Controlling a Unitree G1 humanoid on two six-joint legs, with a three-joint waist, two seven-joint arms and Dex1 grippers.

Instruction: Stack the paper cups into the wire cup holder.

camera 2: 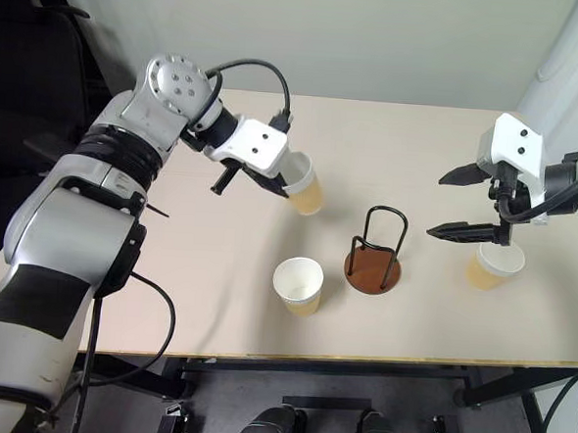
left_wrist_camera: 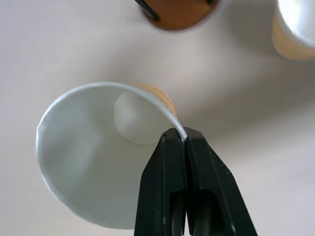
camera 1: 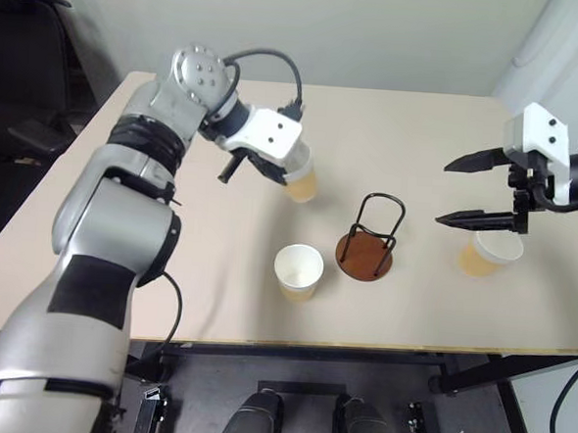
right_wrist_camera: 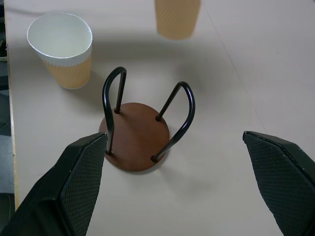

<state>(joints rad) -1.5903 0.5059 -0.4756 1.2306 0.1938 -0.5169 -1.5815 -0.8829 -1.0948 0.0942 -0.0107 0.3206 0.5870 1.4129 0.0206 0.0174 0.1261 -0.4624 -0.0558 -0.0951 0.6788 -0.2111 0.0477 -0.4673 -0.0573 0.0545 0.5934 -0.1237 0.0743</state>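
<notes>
Now carrying one paper cup (camera 1: pixel 302 183) pinched by its rim in the left gripper (left_wrist_camera: pixel 184 139), clear of the table (camera 1: pixel 178 102). Needing to be brought upright over the wire cup holder (camera 1: pixel 368 239), between the loops. Waiting wide open, the right gripper (camera 1: pixel 472 190) above another cup (camera 1: pixel 487 252). Showing the rim pinch plainly in the left wrist view.
</notes>
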